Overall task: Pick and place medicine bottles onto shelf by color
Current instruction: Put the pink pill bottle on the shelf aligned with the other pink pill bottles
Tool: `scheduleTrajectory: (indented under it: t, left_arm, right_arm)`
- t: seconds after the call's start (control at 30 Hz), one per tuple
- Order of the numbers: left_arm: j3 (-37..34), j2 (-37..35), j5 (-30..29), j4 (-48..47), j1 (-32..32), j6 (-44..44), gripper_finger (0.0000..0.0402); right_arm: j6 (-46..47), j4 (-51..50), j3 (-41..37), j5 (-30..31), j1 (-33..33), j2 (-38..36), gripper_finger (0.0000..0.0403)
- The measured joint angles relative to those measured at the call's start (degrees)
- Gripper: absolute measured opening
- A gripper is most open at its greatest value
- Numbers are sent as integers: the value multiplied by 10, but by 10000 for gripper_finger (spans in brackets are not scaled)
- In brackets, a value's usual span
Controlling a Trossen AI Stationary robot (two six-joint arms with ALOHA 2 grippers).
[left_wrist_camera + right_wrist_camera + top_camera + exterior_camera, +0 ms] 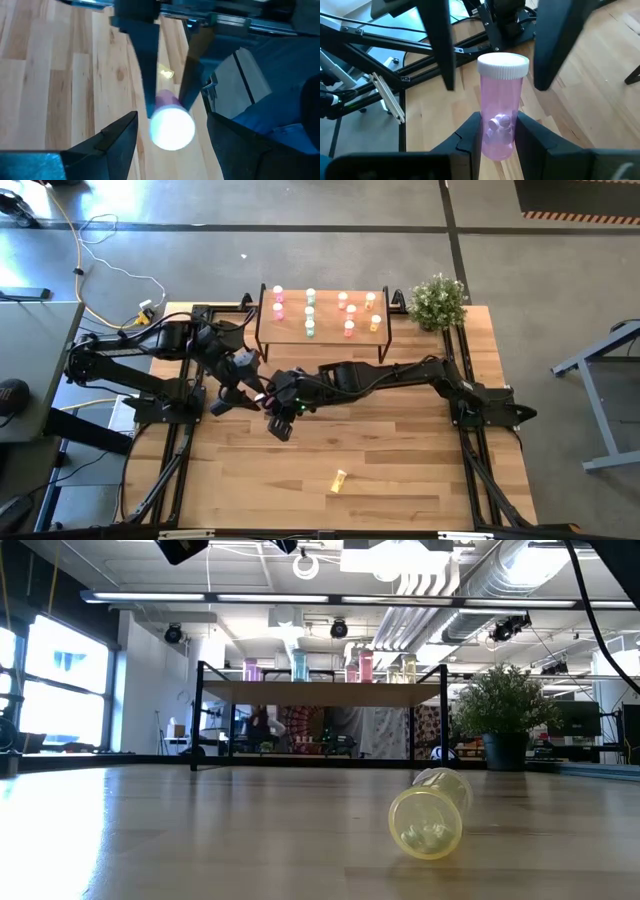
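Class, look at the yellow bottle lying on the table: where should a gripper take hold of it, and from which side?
Probably the middle of the yellow bottle's round body, coming straight down from above. It lies on its side on the open tabletop, so fingers can close across its width.

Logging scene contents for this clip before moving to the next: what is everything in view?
shelf: one, light wood on black legs, at the table's back edge.
medicine bottles: about eleven, pink, green, red-orange and yellow, grouped by colour on the shelf.
yellow bottle: one, lying on its side near the table's front.
pink bottle: one, white cap, held above mid-table.
potted plant: one, green, by the shelf's right end.
table: one, light wood planks.
right hand: shut on the pink bottle.
left hand: open, fingers either side of its cap.
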Motion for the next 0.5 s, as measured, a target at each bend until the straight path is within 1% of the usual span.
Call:
scheduleTrajectory:
  t: [0.33,0.5]
  left_arm:
    - [0,13,-10,1,0,-4,223]
    - [0,14,-10,1,0,-4,189]
  right_arm:
    - [-4,4,0,-13,-1,0,83]
    - [-4,4,0,-18,-5,0,83]
